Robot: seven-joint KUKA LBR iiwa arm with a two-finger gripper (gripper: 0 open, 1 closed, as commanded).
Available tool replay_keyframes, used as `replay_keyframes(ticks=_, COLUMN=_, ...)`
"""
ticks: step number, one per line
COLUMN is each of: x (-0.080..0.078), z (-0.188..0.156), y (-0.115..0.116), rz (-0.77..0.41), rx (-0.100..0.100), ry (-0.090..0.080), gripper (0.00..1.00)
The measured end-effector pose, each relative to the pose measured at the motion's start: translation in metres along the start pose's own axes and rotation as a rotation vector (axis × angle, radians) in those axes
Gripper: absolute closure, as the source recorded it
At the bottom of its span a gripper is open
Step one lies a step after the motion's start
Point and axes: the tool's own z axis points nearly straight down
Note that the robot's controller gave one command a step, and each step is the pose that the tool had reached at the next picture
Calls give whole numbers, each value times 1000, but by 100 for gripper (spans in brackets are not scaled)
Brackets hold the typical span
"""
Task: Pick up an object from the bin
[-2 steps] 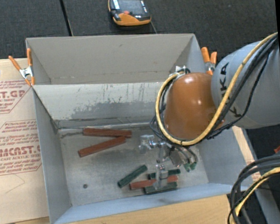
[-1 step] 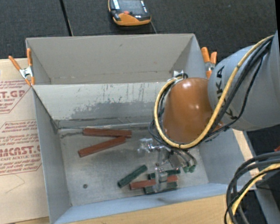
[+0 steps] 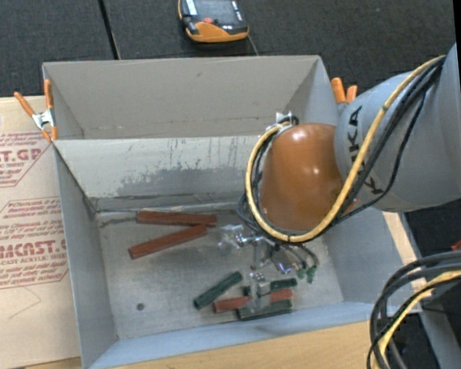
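Gripper (image 3: 261, 289) is down low at the front of the grey metal bin (image 3: 181, 95), right over a small heap of flat, straight-edged sticks by the near wall. One dark green stick (image 3: 218, 290) angles out to the left, one short red-brown stick (image 3: 230, 304) lies just below it, and more red and green pieces sit under the tool; open or closed, I can't tell. Further back on the scuffed floor lie two long bars, the upper red-brown bar (image 3: 177, 218) and the lower red-brown bar (image 3: 167, 243), right ends meeting in a narrow V.
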Motion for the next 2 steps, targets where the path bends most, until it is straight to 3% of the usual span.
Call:
replay_keyframes(ticks=1, x=4, z=70, y=4, rz=9, rx=0, ry=-11, gripper=0)
replay_keyframes(ticks=2, x=8, z=66, y=-9, rz=3, rx=-2, ry=-3, gripper=100)
